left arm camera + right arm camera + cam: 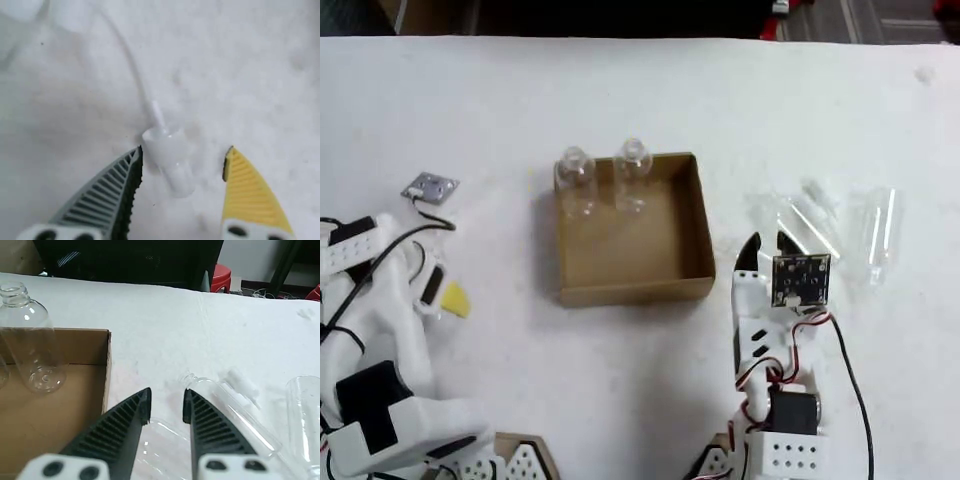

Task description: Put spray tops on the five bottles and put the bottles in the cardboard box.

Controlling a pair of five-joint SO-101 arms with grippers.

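A cardboard box lies mid-table, with two clear bottles standing uncapped at its far side; one of these bottles appears in the right wrist view. On the table to the box's right lie more clear bottles and a white spray top. My right gripper hangs just above them, open by a narrow gap, holding nothing. At the left, my left gripper is open low over the table. A white spray top with its thin tube lies between the fingers.
A small grey camera board sits on the left arm. A wooden piece pokes in at the front edge. Bare cloth stretches between the box and the arms.
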